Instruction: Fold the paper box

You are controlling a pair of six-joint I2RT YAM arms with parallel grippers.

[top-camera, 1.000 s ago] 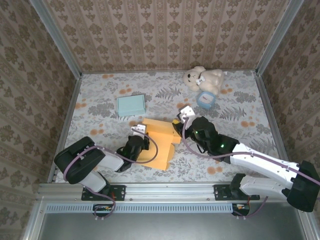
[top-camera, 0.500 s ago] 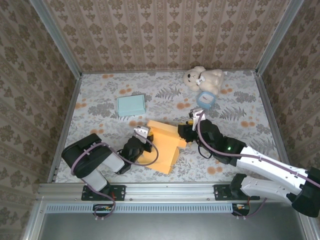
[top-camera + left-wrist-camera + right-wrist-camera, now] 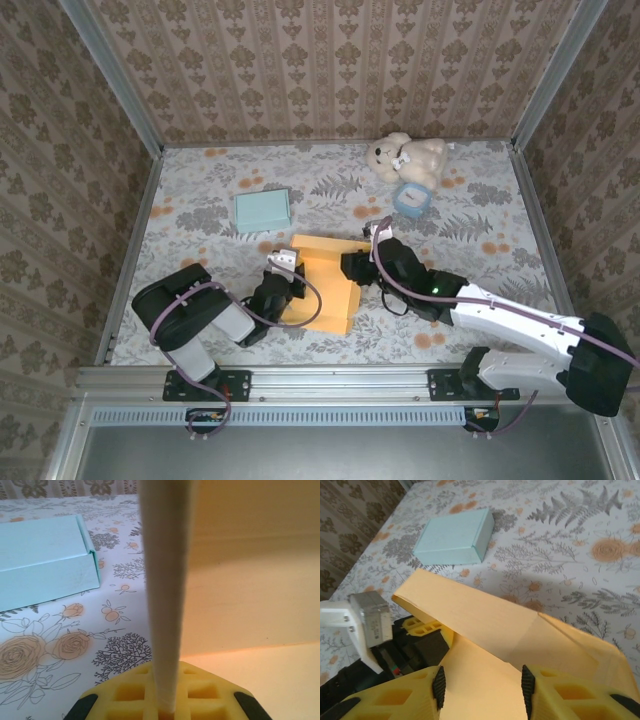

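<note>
- The yellow paper box lay part-folded near the middle of the floral desk, between the two tools, with one flap raised.
- The left tool was clamped tight on the thin edge of a standing flap at the box's left side.
- The right tool hung at the box's right edge, its fingers set apart above the card and gripping nothing.
- A teal box lay near, farther back; a teddy bear sat at the far right.
</note>
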